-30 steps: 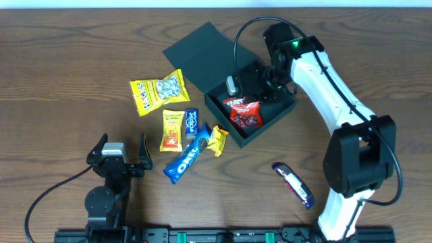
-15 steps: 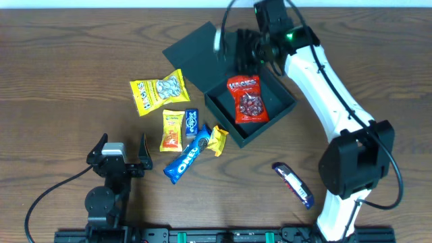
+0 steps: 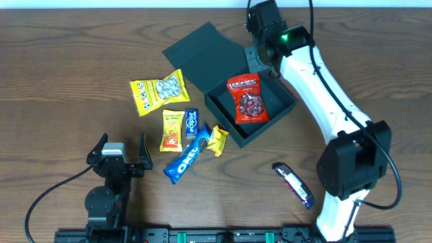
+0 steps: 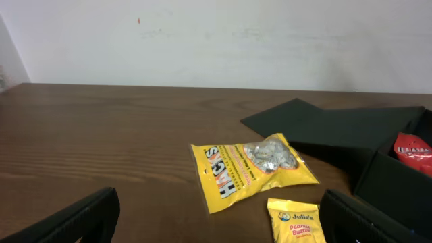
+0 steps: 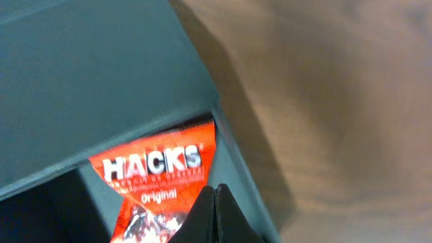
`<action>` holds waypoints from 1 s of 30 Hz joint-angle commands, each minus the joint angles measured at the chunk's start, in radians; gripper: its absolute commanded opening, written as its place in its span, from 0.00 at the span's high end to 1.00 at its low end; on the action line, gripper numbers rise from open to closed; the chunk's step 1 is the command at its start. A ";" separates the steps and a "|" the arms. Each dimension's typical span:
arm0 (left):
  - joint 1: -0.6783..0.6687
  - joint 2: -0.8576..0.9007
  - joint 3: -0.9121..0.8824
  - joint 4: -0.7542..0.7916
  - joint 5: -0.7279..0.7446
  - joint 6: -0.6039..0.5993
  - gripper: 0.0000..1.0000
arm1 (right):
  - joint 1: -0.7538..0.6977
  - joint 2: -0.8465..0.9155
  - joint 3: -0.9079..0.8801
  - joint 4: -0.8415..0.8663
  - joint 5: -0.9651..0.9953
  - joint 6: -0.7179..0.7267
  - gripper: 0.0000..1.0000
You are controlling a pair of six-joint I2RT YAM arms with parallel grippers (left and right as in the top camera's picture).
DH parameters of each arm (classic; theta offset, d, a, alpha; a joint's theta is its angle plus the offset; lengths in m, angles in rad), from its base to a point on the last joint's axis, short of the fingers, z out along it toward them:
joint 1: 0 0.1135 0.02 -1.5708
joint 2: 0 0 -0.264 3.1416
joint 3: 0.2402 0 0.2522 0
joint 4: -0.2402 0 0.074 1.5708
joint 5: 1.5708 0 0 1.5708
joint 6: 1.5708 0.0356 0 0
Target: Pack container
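Observation:
The container [image 3: 283, 102] is a dark teal box, its flap lid [image 3: 202, 54] open toward the far left. A red Hacks packet [image 3: 246, 99] lies inside it, free of any grip. My right gripper [image 3: 259, 59] hovers over the box's far rim. In the right wrist view its fingertips [image 5: 214, 194] are pressed together with nothing between them, above the Hacks packet [image 5: 158, 169] and the box wall [image 5: 239, 175]. My left gripper [image 3: 123, 148] rests near the front left, wide open and empty [image 4: 219, 197]. It faces the yellow snack bag [image 4: 253, 169] and the container [image 4: 395, 185].
Loose snacks lie left of the box: a yellow bag [image 3: 158, 91], a Julie's peanut butter packet [image 3: 173, 129], a small blue packet [image 3: 192, 123], an Oreo pack [image 3: 184, 160] and a small yellow candy [image 3: 217, 140]. A dark wrapped bar [image 3: 293, 184] lies at the front right.
My right gripper has lifted out of the box toward the far rim, leaving the red Hacks packet lying inside, and its jaws have shut. The left arm has not moved.

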 commanded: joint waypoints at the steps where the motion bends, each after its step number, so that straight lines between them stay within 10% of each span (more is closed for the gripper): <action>1: -0.002 -0.006 -0.017 -0.044 -0.011 -0.004 0.05 | 0.016 0.006 -0.060 -0.006 0.048 0.195 0.99; 30: -0.002 -0.006 -0.017 -0.044 -0.011 -0.004 0.05 | -0.030 0.026 -0.423 0.382 0.074 0.276 0.99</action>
